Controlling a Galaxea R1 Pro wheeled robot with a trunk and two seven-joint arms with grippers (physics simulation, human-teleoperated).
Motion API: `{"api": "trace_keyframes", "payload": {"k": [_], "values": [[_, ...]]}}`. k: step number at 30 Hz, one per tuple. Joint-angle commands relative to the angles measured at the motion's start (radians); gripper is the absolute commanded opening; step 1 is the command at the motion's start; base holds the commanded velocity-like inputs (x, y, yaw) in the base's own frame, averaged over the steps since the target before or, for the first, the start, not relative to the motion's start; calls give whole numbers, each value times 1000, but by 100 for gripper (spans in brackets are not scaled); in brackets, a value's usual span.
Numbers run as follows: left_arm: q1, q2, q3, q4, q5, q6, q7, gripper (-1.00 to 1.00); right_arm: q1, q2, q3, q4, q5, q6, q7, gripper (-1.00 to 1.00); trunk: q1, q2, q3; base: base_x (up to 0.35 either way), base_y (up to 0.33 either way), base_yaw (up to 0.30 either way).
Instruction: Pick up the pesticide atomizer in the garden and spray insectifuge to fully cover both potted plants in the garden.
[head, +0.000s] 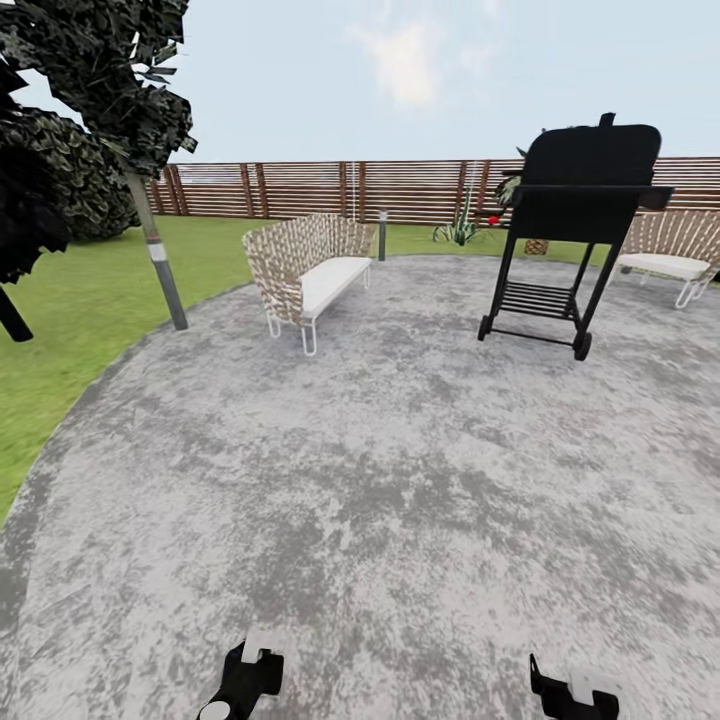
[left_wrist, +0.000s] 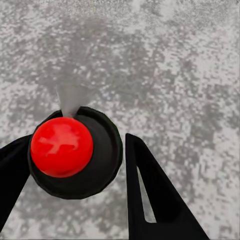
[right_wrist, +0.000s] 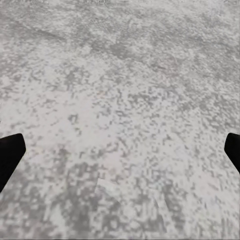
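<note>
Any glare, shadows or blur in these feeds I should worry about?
Head view: flat even daylight, no glare, no cast shadow under the grill; fence slats bow slightly from lens distortion. Left wrist view: the bottle in the left tool is sharp, patio grainy. Right wrist view: patio texture pixelated, soft.

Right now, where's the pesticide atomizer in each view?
Head view: pesticide atomizer at the bottom edge, left of centre, its pale end showing under the left gripper.
Left wrist view: centre-left, seen end-on, red cap on a dark round body, between the jaws.
Right wrist view: right gripper, jaws wide, over bare paving.
Shared landmark: the speckled grey patio.
</note>
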Motion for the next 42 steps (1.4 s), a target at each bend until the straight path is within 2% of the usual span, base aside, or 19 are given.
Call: {"api": "trace_keyframes", "payload": {"k": [1,10,31,42], "values": [[-1,-1,7,1,-10,-4,2,-100,-1,0,-1,2,13,-3,-7,100,0,0,-1,338,0,0],[-1,-1,7,1,-7,-4,2,-100,-1,1,-1,5,15,-3,-8,100,0,0,0,339,0,-11],[-1,-1,7,1,-7,-4,2,-100,-1,1,-1,5,15,-3,-8,100,0,0,15,338,0,-247],[-1,-2,7,1,-7,-4,2,-100,-1,1,-1,5,15,-2,-8,100,0,0,15,338,0,-44]]}}
